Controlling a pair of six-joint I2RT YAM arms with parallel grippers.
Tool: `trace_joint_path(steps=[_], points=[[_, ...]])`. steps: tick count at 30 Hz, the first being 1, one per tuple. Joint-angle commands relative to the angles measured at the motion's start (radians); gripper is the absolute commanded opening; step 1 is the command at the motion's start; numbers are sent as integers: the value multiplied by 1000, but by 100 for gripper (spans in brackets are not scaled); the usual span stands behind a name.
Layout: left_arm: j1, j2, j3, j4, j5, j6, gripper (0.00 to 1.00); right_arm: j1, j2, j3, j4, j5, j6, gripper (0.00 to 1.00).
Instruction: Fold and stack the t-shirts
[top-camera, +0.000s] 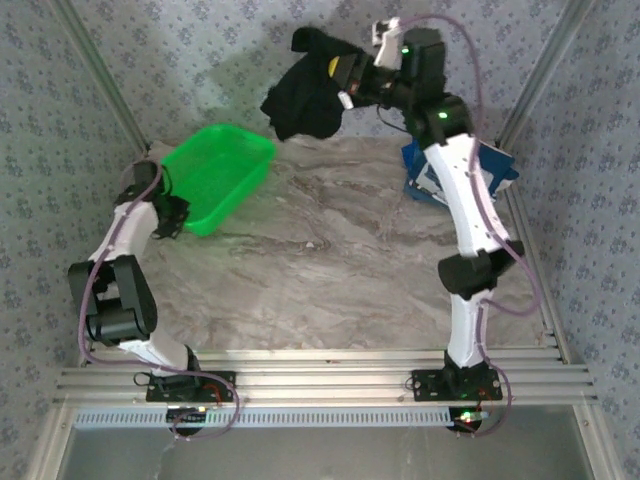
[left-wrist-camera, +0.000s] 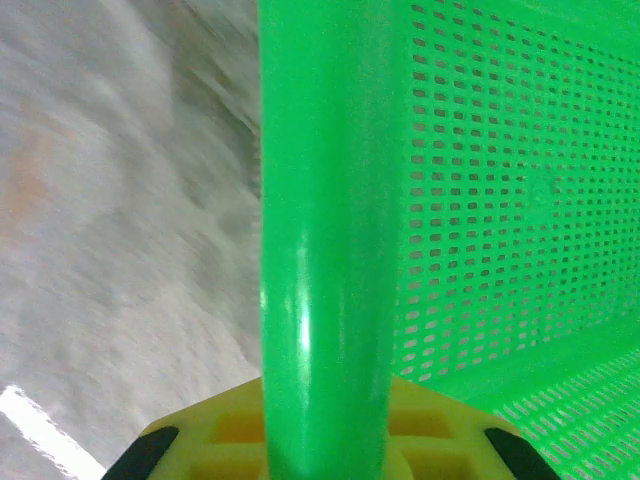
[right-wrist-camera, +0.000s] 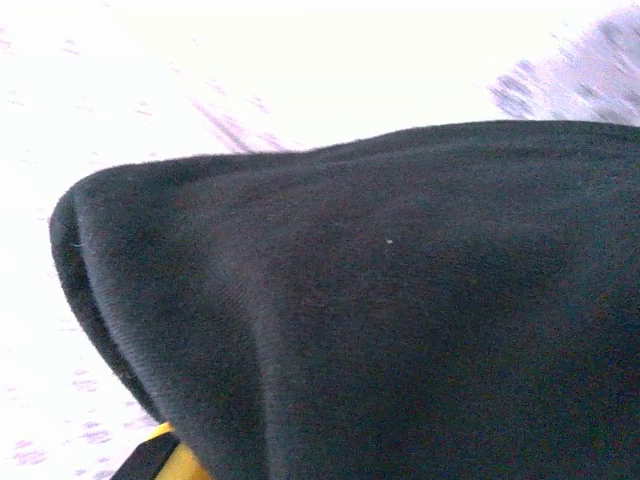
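While the right gripper is clamped on the black t-shirt, that shirt hangs bunched above the far edge of the counter, roughly midway along it. It's a dark, crumpled bundle, plain black, with one peak poking up beside the gripper and the bulk sagging below. Its long axis runs from that peak down toward the counter's far edge, and the mass droops to the left of the gripper. On the right wrist view, the black cloth drapes right over the gripper in a soft knit with a rounded fold at the left. A sliver of yellow fingertip peeks out underneath.

Over at the far right corner lies the navy t-shirt, heaped, white print showing. It's partly hidden behind the right arm, so which way it runs is hard to read.

The left gripper is pinched narrow on the rim of the green basket near the far left corner. The left wrist view shows that rim running straight up between the yellow pads.
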Motion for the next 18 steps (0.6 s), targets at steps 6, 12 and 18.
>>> trace_joint_path(steps=[6,12,18], points=[[16,33,59,0,-125,-155,0,-1,-173,-200,-70,-108,-8,0],[25,-3,-32,-1,-223,-304,0,52,-177,-257,-312,-132,-129,0],[26,1,-51,7,-263,-339,0,119,-81,-301,-649,-33,-277,7]])
